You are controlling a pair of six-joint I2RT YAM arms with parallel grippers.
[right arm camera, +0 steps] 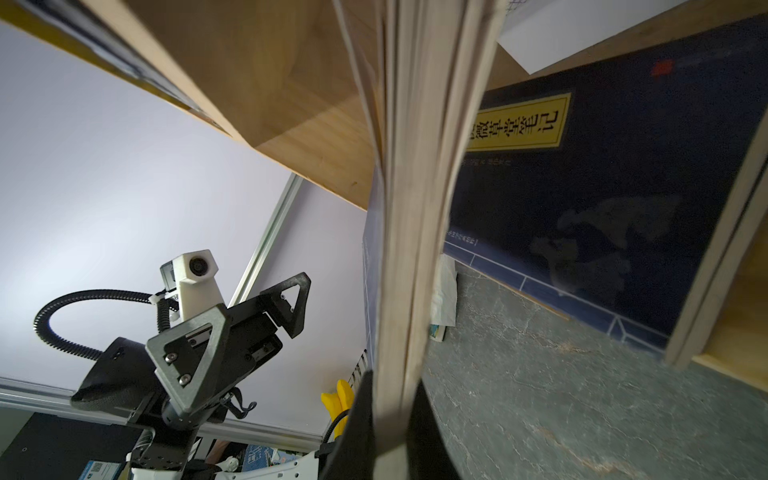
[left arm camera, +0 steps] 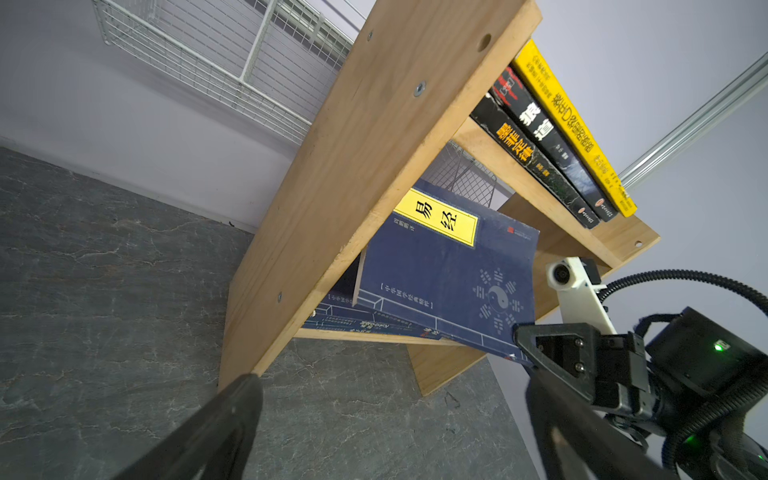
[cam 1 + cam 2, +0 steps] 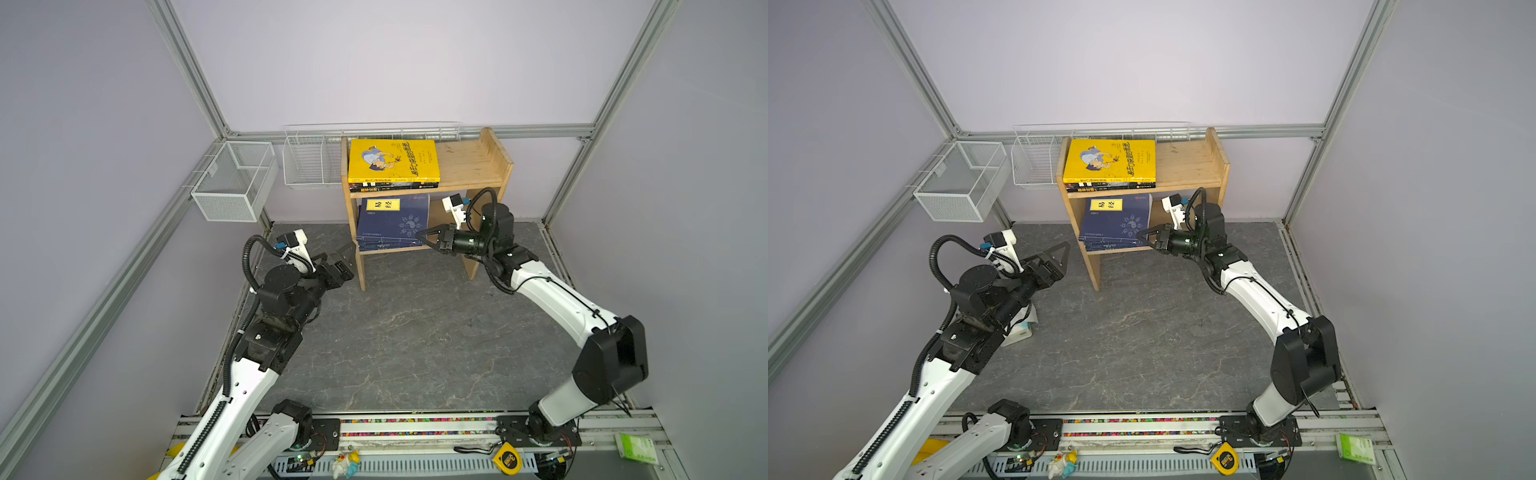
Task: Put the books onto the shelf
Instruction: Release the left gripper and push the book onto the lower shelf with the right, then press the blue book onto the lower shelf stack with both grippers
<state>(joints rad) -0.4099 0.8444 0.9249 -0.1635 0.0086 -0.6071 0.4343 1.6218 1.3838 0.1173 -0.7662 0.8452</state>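
The pine shelf [image 3: 469, 166] [image 3: 1183, 162] stands at the back. On its upper tier a yellow book [image 3: 392, 160] [image 2: 573, 124] lies on two black books [image 2: 528, 141]. On the lower tier a navy book [image 3: 392, 220] [image 2: 449, 274] leans tilted over other navy books [image 2: 357, 322] [image 1: 602, 187]. My right gripper [image 3: 424, 235] [image 1: 390, 386] is shut on the tilted book's page edge [image 1: 415, 208] at its front corner. My left gripper [image 3: 347, 257] [image 2: 392, 384] hangs open and empty just outside the shelf's left side panel [image 2: 374, 145].
Two white wire baskets [image 3: 237, 178] [image 3: 309, 162] hang on the wall left of the shelf. A tissue pack [image 3: 1019, 328] lies under the left arm. A yellow tape measure [image 3: 508, 459] and a green box [image 3: 636, 446] sit by the front rail.
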